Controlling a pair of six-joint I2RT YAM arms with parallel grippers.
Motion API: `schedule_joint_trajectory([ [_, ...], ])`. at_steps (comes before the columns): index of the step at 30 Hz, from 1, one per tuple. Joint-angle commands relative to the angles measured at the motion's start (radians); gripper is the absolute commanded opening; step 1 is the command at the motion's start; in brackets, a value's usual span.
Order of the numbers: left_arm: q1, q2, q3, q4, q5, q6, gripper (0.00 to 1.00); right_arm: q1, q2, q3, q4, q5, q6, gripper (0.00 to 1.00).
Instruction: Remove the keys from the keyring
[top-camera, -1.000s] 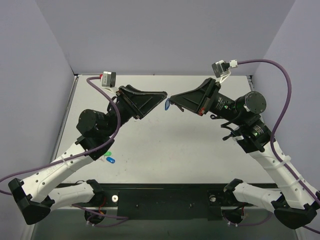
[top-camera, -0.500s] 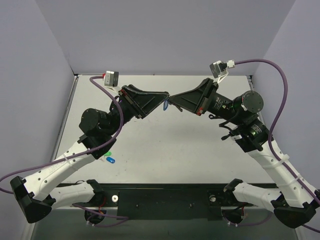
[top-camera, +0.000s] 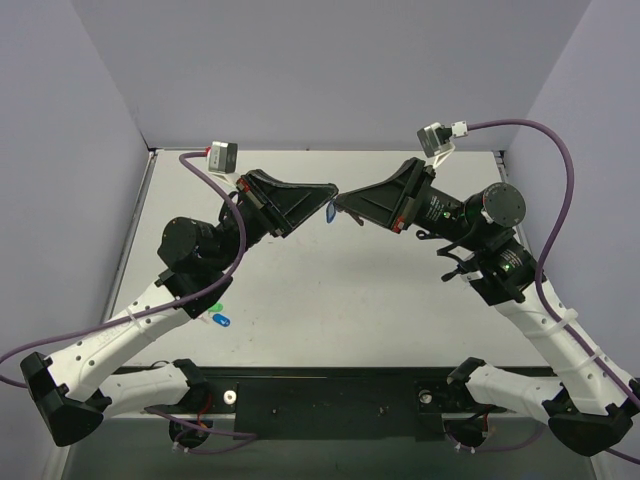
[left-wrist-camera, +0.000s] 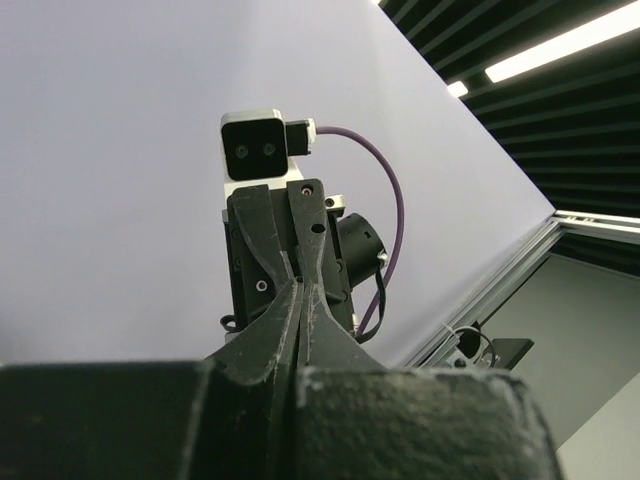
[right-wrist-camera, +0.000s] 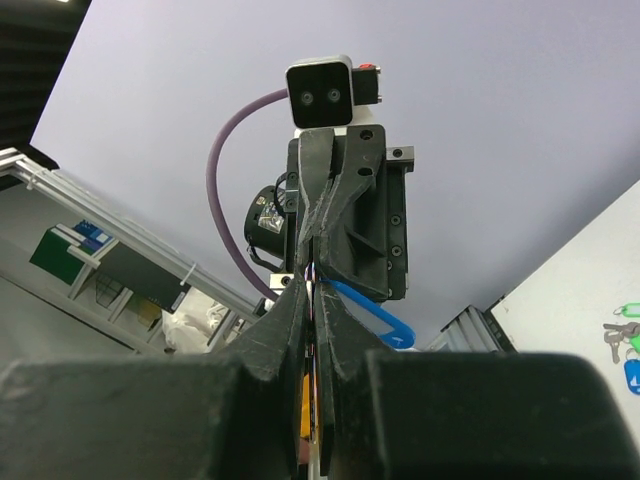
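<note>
Both arms are raised over the middle of the table, their fingertips meeting tip to tip. My right gripper is shut on the ring end of the keyring, and its light-blue tag hangs just beside the tips. My left gripper faces it, with its jaws closed to a thin slit at that same spot on the keyring. A key sticks out below the right gripper's black fingers.
A bunch of green and dark blue tags lies on the white table near the left arm's elbow. It also shows at the right wrist view's right edge. Grey walls enclose the table on three sides.
The left gripper has closed its jaws at the keyring. Both grippers' tips have stayed almost where they were. The right gripper stays shut.
</note>
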Motion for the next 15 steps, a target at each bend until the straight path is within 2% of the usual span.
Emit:
schedule_joint_trajectory([
  [1,-0.016,-0.019,0.016,0.077,0.021,-0.021,0.0,0.008,0.01,0.017,0.067,-0.002,-0.015,0.0],
  [15,-0.016,-0.09,0.041,-0.147,0.114,0.077,0.0,0.006,-0.038,0.012,-0.171,0.005,-0.142,0.0],
])
